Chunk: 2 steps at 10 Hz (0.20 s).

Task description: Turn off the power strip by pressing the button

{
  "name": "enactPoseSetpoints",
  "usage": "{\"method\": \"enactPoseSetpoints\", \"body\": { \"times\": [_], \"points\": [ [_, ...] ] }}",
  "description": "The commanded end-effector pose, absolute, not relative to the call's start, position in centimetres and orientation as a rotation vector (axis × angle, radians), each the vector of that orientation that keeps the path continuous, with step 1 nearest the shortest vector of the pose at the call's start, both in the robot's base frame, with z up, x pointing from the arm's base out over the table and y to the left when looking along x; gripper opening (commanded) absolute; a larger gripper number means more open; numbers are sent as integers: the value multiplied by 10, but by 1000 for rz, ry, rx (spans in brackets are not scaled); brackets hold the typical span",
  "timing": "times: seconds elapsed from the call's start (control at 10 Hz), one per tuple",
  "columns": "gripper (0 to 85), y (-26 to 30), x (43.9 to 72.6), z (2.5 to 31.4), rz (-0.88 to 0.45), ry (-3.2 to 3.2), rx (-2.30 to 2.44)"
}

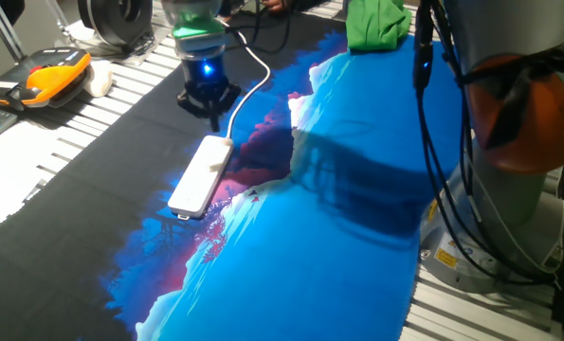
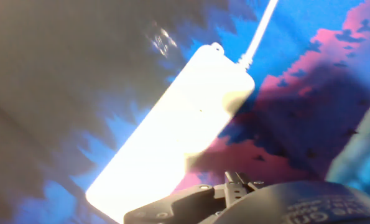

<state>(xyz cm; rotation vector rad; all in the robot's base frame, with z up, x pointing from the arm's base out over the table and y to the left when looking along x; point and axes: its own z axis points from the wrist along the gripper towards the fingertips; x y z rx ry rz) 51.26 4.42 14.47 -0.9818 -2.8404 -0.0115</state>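
Observation:
The power strip (image 1: 201, 175) is a flat white bar lying on the black and blue cloth, its long axis running from near left to far right. Its thin white cable (image 1: 253, 80) leaves the far end and curves away to the back. My gripper (image 1: 212, 116) hangs just beyond that cable end, well above the cloth and apart from the strip. In the hand view the strip (image 2: 178, 130) fills the middle, overexposed, with the cable (image 2: 259, 31) at the top. No button can be made out on it. Part of the gripper body (image 2: 234, 186) shows at the bottom edge.
A blue, black and pink cloth (image 1: 338, 246) covers the table. An orange and black tool (image 1: 49, 76) and a white object (image 1: 100, 80) lie at the far left. A green cloth (image 1: 376, 24) lies at the back. The arm's base with cables (image 1: 509, 114) stands at the right.

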Motion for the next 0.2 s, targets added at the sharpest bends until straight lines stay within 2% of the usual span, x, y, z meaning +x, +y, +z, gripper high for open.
{"method": "enactPoseSetpoints", "body": {
  "times": [0.0, 0.1],
  "points": [
    [0, 46, 509, 145, 121, -3001, -184],
    [0, 46, 505, 146, 159, -3010, -144]
  ]
}}
